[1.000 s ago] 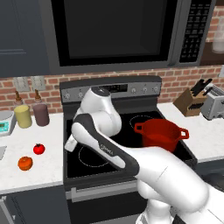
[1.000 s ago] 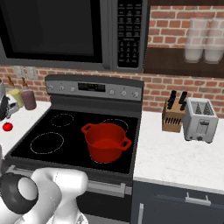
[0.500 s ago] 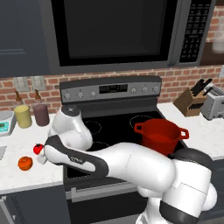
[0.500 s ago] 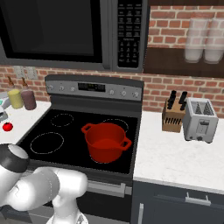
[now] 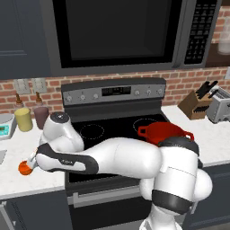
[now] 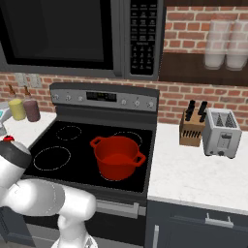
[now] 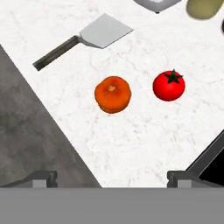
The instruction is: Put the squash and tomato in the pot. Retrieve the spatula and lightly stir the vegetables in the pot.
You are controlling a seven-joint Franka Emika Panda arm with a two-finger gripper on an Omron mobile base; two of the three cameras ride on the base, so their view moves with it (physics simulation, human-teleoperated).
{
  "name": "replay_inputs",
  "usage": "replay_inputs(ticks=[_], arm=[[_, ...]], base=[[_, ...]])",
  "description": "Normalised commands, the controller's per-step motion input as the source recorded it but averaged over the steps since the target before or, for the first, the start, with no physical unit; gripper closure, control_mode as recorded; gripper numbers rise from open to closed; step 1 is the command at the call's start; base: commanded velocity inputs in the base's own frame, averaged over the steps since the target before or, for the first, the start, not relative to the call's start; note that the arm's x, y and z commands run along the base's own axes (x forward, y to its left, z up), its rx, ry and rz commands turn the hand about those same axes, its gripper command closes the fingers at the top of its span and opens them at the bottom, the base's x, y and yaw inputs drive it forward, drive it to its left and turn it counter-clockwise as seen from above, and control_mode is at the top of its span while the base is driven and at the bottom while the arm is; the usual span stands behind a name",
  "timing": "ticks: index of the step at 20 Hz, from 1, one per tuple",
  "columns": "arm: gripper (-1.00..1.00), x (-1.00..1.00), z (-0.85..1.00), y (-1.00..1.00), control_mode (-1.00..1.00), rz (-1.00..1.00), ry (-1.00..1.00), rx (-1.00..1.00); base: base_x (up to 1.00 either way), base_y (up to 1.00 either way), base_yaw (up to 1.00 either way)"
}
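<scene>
Glossy tomato (image 7: 169, 85), matt squash (image 7: 113, 94), veined marble-like counter (image 7: 144, 135)

Kitchen: stove (image 6: 97, 145), microwave (image 6: 72, 34), toaster (image 6: 222, 133).

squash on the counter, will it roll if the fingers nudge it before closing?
Probably a little. The squash looks round but flattened, so it likely sits stable yet could scoot on the smooth marble counter. It lies apart from the tomato and spatula, so a small shift should hit nothing.
</scene>
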Motion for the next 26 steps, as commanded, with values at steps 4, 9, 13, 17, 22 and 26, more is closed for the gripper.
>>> replay_inputs(ticks=[4,9,13,17,22,26], arm=[[-1.00,0.03,-0.13,0.23,-1.00,-0.09,0.11,0.01],[-1.00,0.00,-0.27,0.29,-1.00,-0.09,0.10,0.00],[-1.00,0.00,-0.29,0.29,-1.00,-0.09,0.00,0.00],[-1.00,0.09,-0.16,0.25,-1.00,-0.05,0.00,0.00],[-1.00,0.06,-0.13,0.04,-1.00,0.00,0.00,0.00],[-1.00,0.17,-0.18,0.00,-1.00,0.00,0.00,0.00]], base=[[0.00,0.00,0.00],[0.00,0.00,0.00],[0.00,0.00,0.00],[0.00,0.00,0.00],[0.00,0.00,0.00],[0.00,0.00,0.00]])
